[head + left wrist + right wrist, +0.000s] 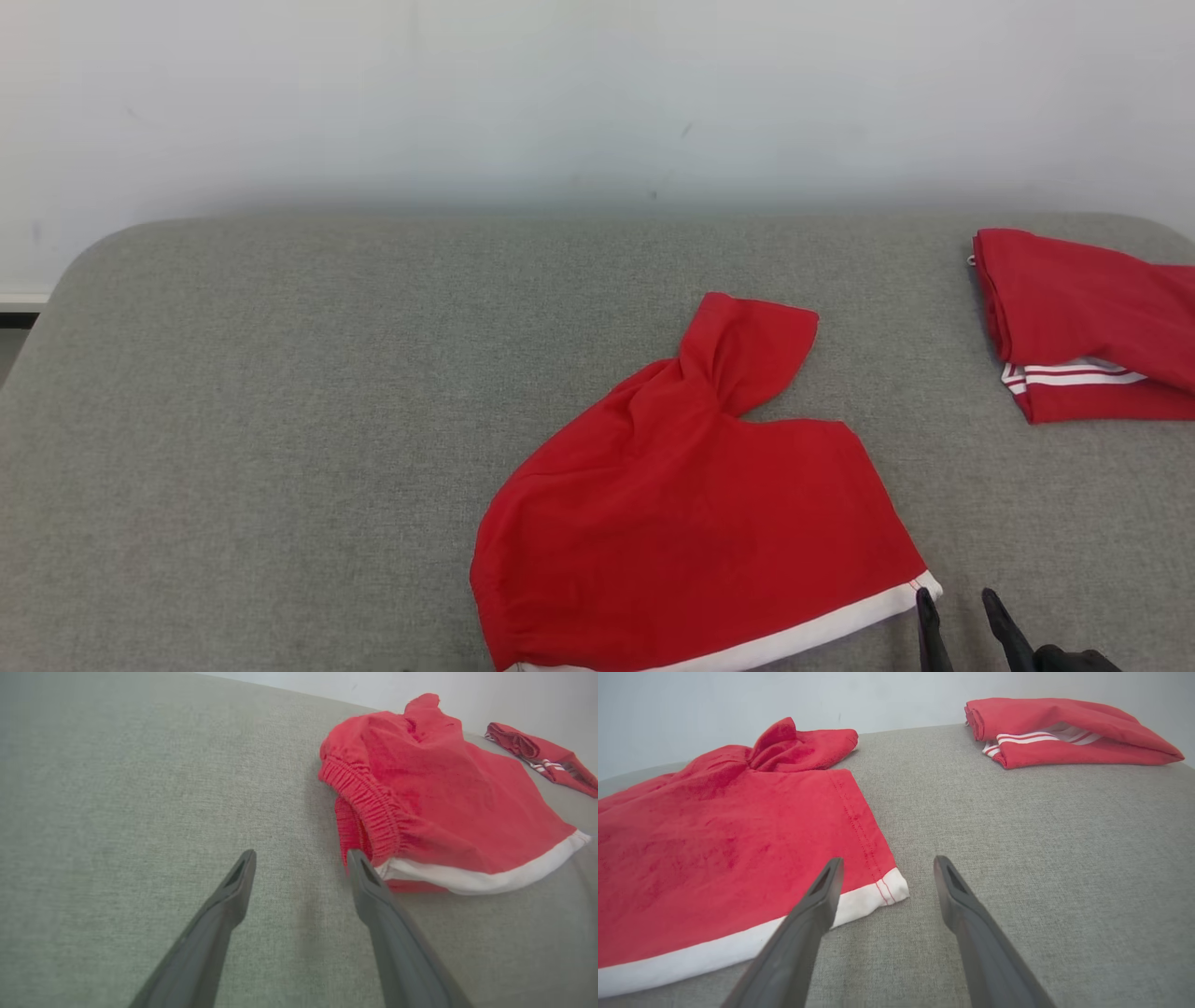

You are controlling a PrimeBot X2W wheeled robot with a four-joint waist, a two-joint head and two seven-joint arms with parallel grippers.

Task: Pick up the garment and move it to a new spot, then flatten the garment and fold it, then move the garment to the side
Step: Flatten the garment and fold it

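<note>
Broadly, a grey, woven-fabric padded surface (280,420) with rounded far corners takes up the lower part of the head view. Behind it rises a plain, pale wall (560,93) marked with a few faint dark specks. At the far left edge a short white skirting strip (21,300) runs along the foot of the wall.

A red cloth garment (691,504) with a white hem band (812,633) and a gathered elastic waistband (369,807) lies on the surface, right of centre and toward the near edge. Most of it is spread fairly flat. One part is twisted and bunched, pointing toward the wall.

Well apart from it, at the far right corner, sits a folded red cloth piece with white stripes (1083,317).

The right gripper (960,605) is low at the hem's right corner, its fingers spread wide with nothing between them. One finger is just beside the white corner; whether it touches cannot be told.

The left gripper (301,858) is likewise spread wide and empty over bare grey fabric. One fingertip is just beside the waistband end of the garment.
</note>
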